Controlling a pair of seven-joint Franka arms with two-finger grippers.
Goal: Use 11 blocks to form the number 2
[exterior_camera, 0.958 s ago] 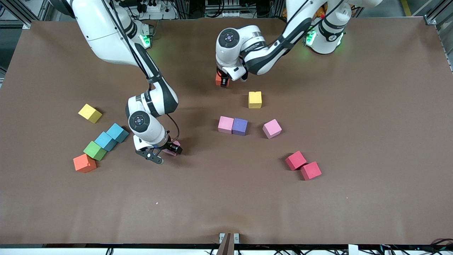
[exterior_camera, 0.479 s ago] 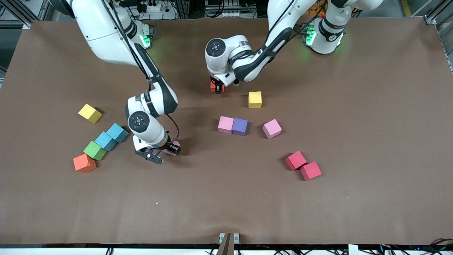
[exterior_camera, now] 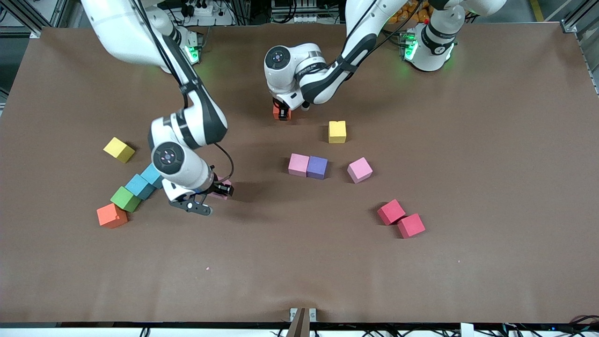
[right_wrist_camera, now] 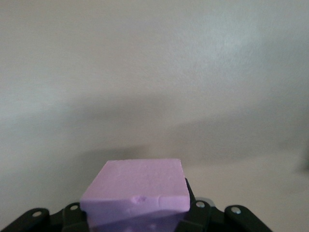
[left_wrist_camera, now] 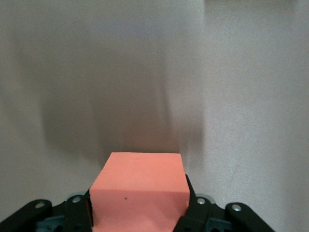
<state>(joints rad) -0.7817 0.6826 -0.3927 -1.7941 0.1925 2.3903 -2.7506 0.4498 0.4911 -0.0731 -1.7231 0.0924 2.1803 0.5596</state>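
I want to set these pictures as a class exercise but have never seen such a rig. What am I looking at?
Two white robot arms work at a brown table. One picture looks down from across the table; the other two come from wrist cameras.

The left hand grips an orange cube. The right hand grips a pink cube.

Loose cubes lie about: two yellow, two blue, two pink, two red, and one each of green, orange and purple. No digit 2 is formed yet.
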